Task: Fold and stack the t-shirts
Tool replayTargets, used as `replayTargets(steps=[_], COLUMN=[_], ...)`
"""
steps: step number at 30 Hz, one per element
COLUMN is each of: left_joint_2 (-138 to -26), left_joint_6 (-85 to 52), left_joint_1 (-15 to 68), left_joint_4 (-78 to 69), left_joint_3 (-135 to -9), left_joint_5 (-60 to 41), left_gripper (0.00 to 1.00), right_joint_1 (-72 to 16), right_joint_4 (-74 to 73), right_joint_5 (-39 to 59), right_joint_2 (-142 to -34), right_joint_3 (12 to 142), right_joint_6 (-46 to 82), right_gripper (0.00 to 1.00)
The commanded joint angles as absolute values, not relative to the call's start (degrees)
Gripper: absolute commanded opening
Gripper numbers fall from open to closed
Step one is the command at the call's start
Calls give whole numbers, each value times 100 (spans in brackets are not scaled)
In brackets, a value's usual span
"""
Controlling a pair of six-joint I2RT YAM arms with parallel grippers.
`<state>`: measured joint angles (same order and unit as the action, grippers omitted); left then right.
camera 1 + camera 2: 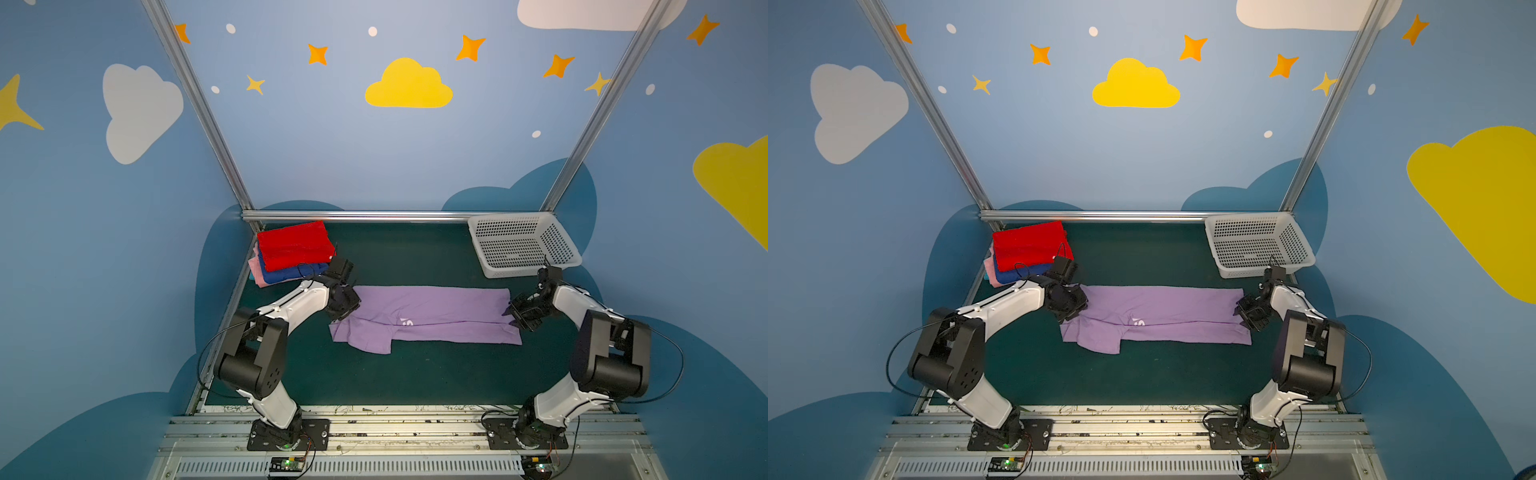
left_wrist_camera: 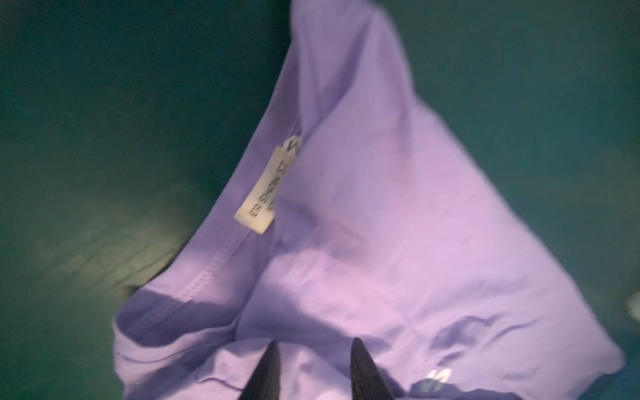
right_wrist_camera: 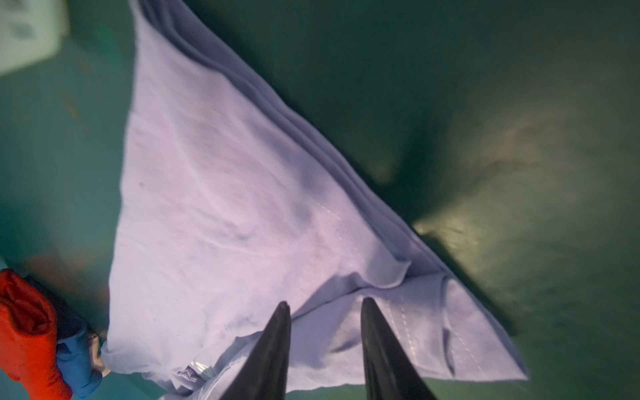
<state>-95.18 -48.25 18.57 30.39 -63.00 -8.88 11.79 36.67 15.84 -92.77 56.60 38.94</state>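
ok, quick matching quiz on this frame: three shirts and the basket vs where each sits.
Things:
1. red t-shirt
2. royal blue t-shirt
3. lavender t-shirt
4. white basket

Places:
A. far right corner
B. top of the folded stack
C. laid out in the middle, half folded
D. directly under the red one

Pairs: 1-B, 2-D, 3-C, 4-A

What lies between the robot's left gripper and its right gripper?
A lavender purple cloth t-shirt, laid out as a long flat band on the dark green table, spans from left gripper to right gripper; both top views show it.
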Motion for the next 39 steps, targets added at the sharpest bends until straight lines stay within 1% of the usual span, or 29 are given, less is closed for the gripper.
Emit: replayTargets(steps=[1, 4, 7, 9, 13, 16, 18, 20, 22, 25, 26, 28, 33, 39], left_joint_2=[-9545, -9433, -9120, -8846, -8122, -7722, -7512, -7321, -7189, -7287, -7419, -7702, -8308, -8773], left_joint_6=[-4650, -4620, -4489, -4423, -4440, -4675, -4939, -5255, -5472, -5607, -5607, -5593, -5574, -5542], left_joint_1=[1779, 1696, 1742, 1835, 2354, 2997, 3388, 3684, 3898, 4104, 4137, 4166, 4174, 4184], left_joint_4=[3026, 3111, 3180, 3223, 3149, 3196, 3208, 3151, 2986, 2812, 2769, 2685, 2455, 2480], left_joint_3=[-6722, -6881, -6727, -6449, -5537, -4934, -4584, -4256, -3995, -3799, -3792, -3843, -4058, -4281], left_joint_5=[-963, -1034, -1168, -1387, -1393, -1112, -908, -717, -598, -448, -397, -289, -104, 257], left_gripper=[39, 38, 33, 34, 34, 29, 27, 29, 37, 54, 57, 58, 56, 53], right_joint_1=[1355, 1332, 858, 333, -633, -1008, -1120, -1159, -1166, -1171, -1177, -1173, -1178, -1168], right_joint_4=[3827, 3916, 3873, 3849, 3679, 3587, 3554, 3508, 3472, 3536, 3578, 3591, 3652, 3674], right_joint_5=[1270, 1287, 1293, 1191, 1274, 1397, 1458, 1459, 1541, 1517, 1504, 1503, 1479, 1415], right_joint_2=[-8788, -8365, -7832, -7519, -7073, -6910, -6794, -6653, -6540, -6478, -6479, -6482, -6515, -6570], right_joint_3=[5900, 6002, 5821, 5608, 5133, 4924, 4846, 4768, 4714, 4728, 4738, 4738, 4743, 4824], right_joint_6=[3858, 3687, 3357, 3178, 3098, 3186, 3210, 3246, 3191, 3199, 3208, 3216, 3234, 3192], right_gripper=[37, 35, 25, 19, 5, 0, 0, 0, 0, 0, 0, 0, 0, 1])
